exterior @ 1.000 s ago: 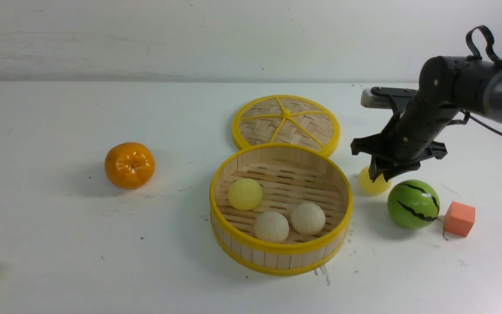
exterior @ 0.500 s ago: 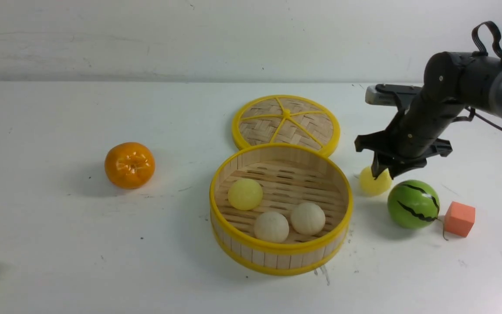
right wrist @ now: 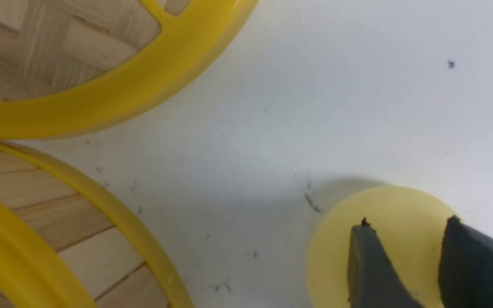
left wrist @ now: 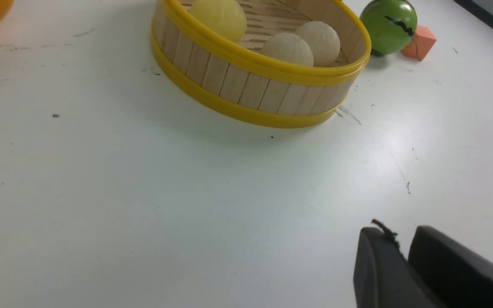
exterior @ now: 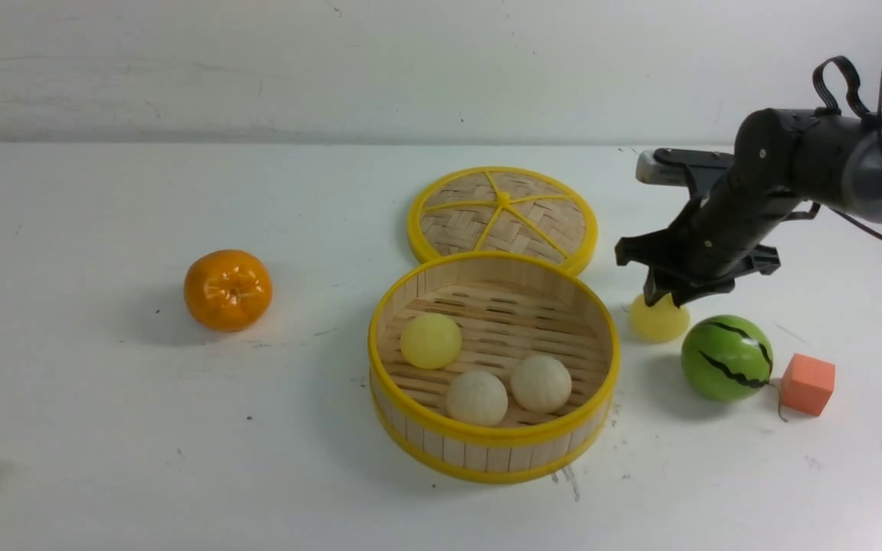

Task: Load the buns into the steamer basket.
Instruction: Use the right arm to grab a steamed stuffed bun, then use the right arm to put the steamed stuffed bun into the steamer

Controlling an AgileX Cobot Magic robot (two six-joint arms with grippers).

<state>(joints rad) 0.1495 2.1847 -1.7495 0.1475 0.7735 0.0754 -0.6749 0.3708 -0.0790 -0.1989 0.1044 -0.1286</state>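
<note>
Pale yellow plastic-looking skin is being shown on the bun outside the basket [exterior: 660, 320], which is being overlapped in the front view by the dark fingertips of the right gripper [right wrist: 405, 222]. In the right wrist view those fingertips are being held apart, with the yellow of the bun being seen between them; whether it is being touched cannot be told. The bun is being kept on the white table [exterior: 272, 459], to the right of the steamer basket [exterior: 494, 436] and just beside the green striped ball [exterior: 726, 358].

Inside the steamer basket, three buns are being held on the slatted floor: another pale yellow bun [exterior: 431, 341] toward the left, and two beige-white ones, the nearer [exterior: 477, 399] and the farther [exterior: 540, 384], being set close together toward the near side. Behind the basket, the woven lid [exterior: 502, 214] is being laid flat, its yellow rim being partly hidden by the basket's.

An orange tangerine [exterior: 228, 290] is being left well apart on the left, and an orange-pink block [exterior: 807, 384] is being placed beside the striped ball. By the left wrist view, the left gripper [left wrist: 394, 229] is being held over the table, its tips being parted slightly, nothing being pinched.
</note>
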